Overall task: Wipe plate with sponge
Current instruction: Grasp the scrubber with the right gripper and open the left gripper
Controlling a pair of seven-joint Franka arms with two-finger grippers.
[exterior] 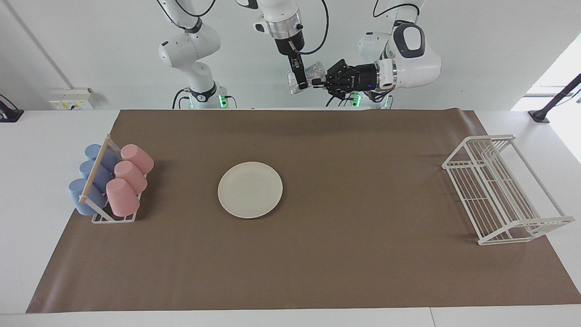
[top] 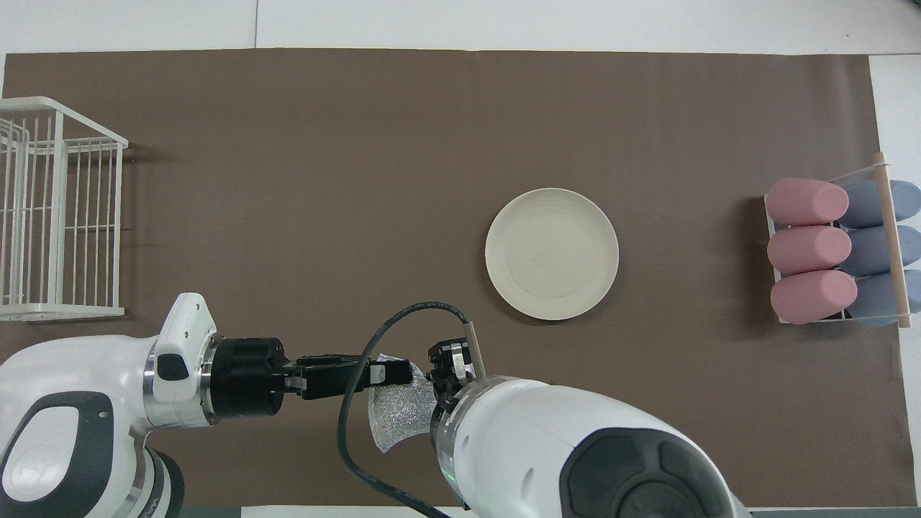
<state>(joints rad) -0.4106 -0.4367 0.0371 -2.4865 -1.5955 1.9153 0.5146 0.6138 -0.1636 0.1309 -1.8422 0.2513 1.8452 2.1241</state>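
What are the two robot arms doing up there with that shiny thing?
Both arms are up in the air at the robots' end of the table, meeting at the sponge. The right gripper points down and the left gripper comes in from the side, both at the sponge, as in a handover. I cannot tell which one really grips it. The plate lies alone on the brown mat, not yet wiped. Pink and blue cups sit at the right arm's end, a white wire rack at the left arm's end.
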